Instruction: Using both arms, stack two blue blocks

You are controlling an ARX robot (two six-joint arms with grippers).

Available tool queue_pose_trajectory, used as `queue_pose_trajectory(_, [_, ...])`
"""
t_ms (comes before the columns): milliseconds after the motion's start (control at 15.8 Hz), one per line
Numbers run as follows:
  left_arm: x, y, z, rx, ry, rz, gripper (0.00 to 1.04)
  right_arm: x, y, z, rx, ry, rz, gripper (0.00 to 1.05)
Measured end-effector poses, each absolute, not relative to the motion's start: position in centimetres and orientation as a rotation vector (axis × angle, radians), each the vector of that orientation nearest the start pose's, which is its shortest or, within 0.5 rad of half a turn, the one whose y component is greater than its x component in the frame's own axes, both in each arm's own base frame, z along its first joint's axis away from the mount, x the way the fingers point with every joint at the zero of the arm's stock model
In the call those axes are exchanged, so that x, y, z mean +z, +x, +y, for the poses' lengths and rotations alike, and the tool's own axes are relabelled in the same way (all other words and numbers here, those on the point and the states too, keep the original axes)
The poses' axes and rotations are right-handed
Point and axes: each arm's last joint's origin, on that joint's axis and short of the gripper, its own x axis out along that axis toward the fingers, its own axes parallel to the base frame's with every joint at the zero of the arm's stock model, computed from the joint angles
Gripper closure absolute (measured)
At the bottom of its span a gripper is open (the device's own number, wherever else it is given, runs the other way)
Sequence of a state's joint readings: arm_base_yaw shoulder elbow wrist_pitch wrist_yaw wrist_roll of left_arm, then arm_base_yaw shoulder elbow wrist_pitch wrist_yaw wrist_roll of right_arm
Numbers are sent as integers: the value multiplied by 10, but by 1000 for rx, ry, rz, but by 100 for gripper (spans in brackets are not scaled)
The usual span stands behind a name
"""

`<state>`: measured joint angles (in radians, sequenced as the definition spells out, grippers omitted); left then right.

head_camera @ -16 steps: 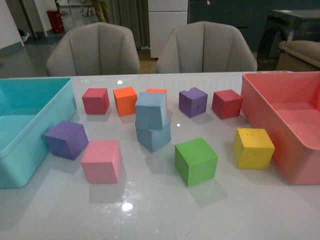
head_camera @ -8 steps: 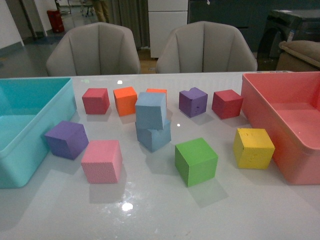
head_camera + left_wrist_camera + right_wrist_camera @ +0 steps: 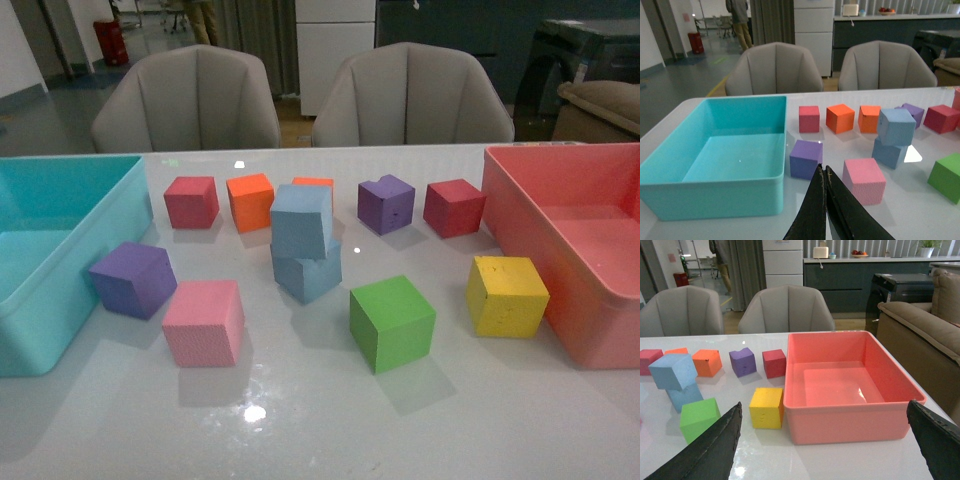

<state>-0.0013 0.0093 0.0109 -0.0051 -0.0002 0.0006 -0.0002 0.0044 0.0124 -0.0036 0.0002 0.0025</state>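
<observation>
Two pale blue blocks stand stacked mid-table: the upper blue block rests slightly askew on the lower blue block. The same stack shows in the left wrist view and in the right wrist view. No arm appears in the front view. My left gripper is partly open with nothing in it, held back from the cubes near the teal bin. My right gripper is open wide and empty, facing the pink bin from the table's near side.
A teal bin stands at the left, a pink bin at the right. Around the stack lie purple, pink, green, yellow, red and orange cubes. Two chairs stand behind the table.
</observation>
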Motion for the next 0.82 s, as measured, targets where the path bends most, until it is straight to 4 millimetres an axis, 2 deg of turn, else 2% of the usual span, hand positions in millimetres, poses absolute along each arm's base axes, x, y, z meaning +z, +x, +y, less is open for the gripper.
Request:
queue_pose_trajectory(190, [166, 98, 0, -1, 1, 2, 103, 167, 97, 0, 0, 2, -5, 6])
queue_pose_trajectory(253, [166, 98, 0, -1, 0, 2, 99, 167, 97, 0, 0, 2, -5, 6])
queue_pose_trajectory(506, [166, 98, 0, -1, 0, 2, 63, 167, 97, 0, 0, 2, -5, 6])
queue_pose_trajectory(632, [166, 98, 0, -1, 1, 2, 39, 167, 97, 0, 0, 2, -5, 6])
queue_pose_trajectory(695, [166, 98, 0, -1, 1, 2, 32, 167, 97, 0, 0, 2, -5, 6])
queue_pose_trajectory(758, [166, 98, 0, -1, 1, 2, 21, 167, 97, 0, 0, 2, -5, 6])
queue_pose_trajectory(822, [166, 98, 0, -1, 1, 2, 5, 167, 97, 0, 0, 2, -5, 6])
